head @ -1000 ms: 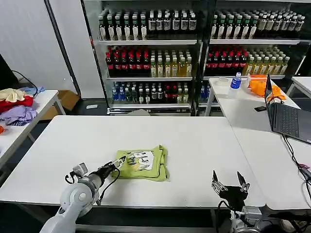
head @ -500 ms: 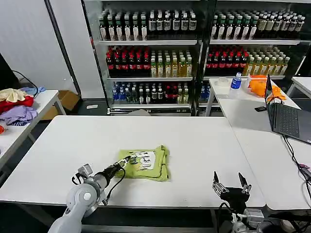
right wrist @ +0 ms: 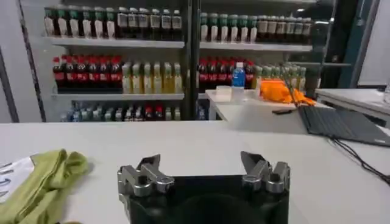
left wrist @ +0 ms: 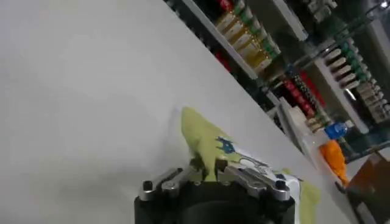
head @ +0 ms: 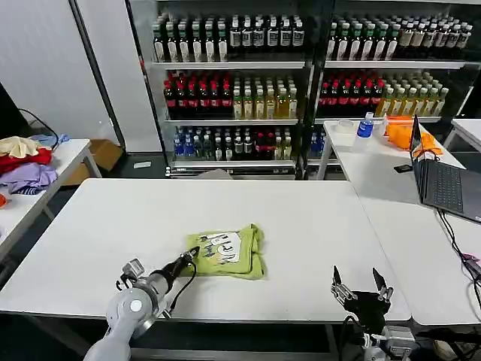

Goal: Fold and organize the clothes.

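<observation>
Lime green and folded into a flat rectangle, the t-shirt [head: 227,252] lies on the white table [head: 301,218], a bit nearer the front edge than the middle. Its white printed patch [head: 220,248] faces up. The left gripper [head: 192,254] is low over the table at the shirt's left edge. Its fingers are closed on a bit of the green cloth there. In the left wrist view the cloth [left wrist: 207,146] runs right in between the two fingers [left wrist: 196,165] and is pinched.

Since one second ago, the shirt has slid a little to the right across the table. It looks a bit more squashed now. The left gripper has gone along with it, now pinching its left edge, and the left arm has moved a little to the right too.

The right gripper [head: 362,280] waits at the front right edge of the table, well apart from the shirt. Its fingers [right wrist: 146,173] are spread wide with nothing between them. It is at about the same height as before.

Far behind are shelves of bottles [head: 301,75]. On the next table to the right there is a laptop [head: 443,180], and an orange cloth [head: 402,134] lies farther back on that table. A heap of red, purple and cream clothes [head: 26,162] sits on a table to the left.
</observation>
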